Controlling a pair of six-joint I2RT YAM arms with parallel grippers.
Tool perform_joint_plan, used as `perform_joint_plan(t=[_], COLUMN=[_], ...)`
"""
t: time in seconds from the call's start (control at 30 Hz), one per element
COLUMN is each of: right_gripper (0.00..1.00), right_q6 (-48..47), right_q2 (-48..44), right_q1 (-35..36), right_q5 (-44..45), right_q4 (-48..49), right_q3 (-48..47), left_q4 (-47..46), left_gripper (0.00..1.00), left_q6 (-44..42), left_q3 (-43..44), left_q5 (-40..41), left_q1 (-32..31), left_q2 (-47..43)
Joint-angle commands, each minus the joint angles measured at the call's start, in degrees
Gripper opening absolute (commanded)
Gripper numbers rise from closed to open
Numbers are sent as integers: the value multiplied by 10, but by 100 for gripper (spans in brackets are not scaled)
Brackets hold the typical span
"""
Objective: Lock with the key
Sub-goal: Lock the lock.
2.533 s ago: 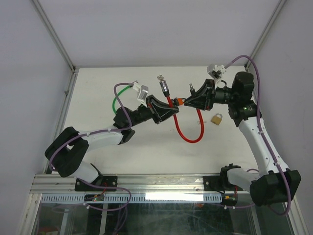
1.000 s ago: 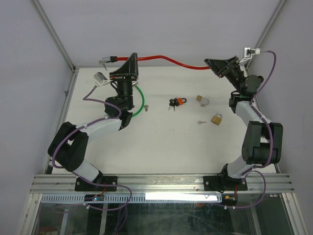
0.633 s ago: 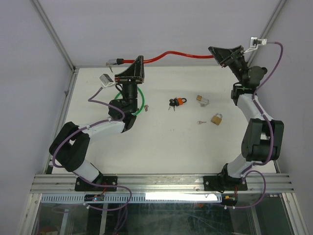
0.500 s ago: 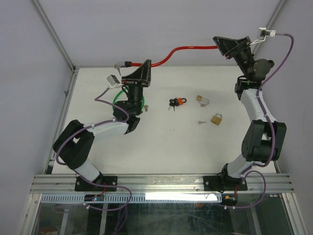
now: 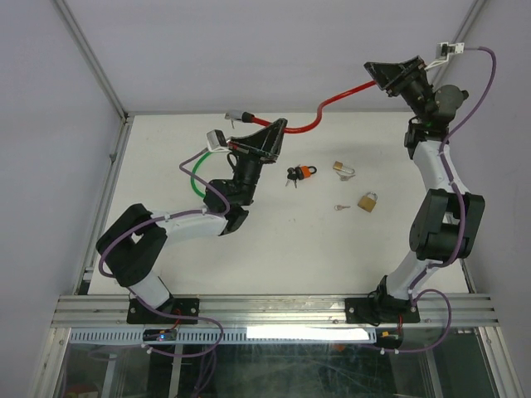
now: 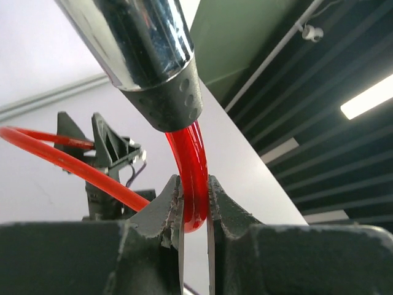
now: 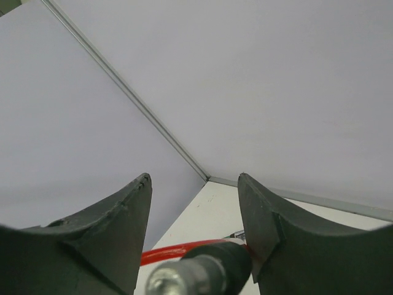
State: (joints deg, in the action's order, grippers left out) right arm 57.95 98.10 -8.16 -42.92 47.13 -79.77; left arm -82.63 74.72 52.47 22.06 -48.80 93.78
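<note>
Grey walls (image 5: 249,50) box in your white table (image 5: 274,240). Above it, the red cable lock (image 5: 336,101) spans the air. Your left gripper (image 6: 194,184) pinches it just below one metal end, and the other end sits loosely between your right gripper's open fingers. A brass padlock (image 5: 367,201) and the keys (image 5: 297,174) lie on the table.

The cable (image 5: 332,104) is glossy translucent red, its end piece (image 6: 132,43) mirror chrome with a dimpled black collar (image 6: 166,101). The left claw (image 6: 195,184) and right claw (image 7: 193,178) are matt dark grey. On the white tabletop (image 5: 274,240) lie a brass-yellow padlock (image 5: 367,201), an orange-and-black padlock (image 5: 304,172) and a green loop (image 5: 193,174).
</note>
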Motion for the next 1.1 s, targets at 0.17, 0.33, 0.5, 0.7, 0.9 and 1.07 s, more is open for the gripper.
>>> perform_joint_plan(t=[0.17, 0.33, 0.5, 0.7, 0.9, 1.07], right_gripper=[58, 57, 62, 65, 44, 27], right_q6=[-43, -49, -133, -293, -296, -283], right_q2=[6, 24, 23, 6, -9, -48], right_q1=[-2, 11, 64, 78, 62, 62], right_q5=[-81, -85, -218, -206, -252, -271], right_q4=[-84, -167, -251, -429, -446, -387], right_q3=[-109, -150, -146, -168, -145, -98], left_q4=[-79, -90, -90, -98, -99, -99], left_gripper=[0, 0, 0, 0, 0, 0], left_q6=[35, 47, 62, 67, 25, 32], left_q3=[-39, -47, -25, -10, -41, -44], left_q5=[-73, -81, -105, -128, -106, -115], left_q1=[-29, -42, -52, -60, -49, -34], left_q2=[-39, -32, -2, 19, -6, 2])
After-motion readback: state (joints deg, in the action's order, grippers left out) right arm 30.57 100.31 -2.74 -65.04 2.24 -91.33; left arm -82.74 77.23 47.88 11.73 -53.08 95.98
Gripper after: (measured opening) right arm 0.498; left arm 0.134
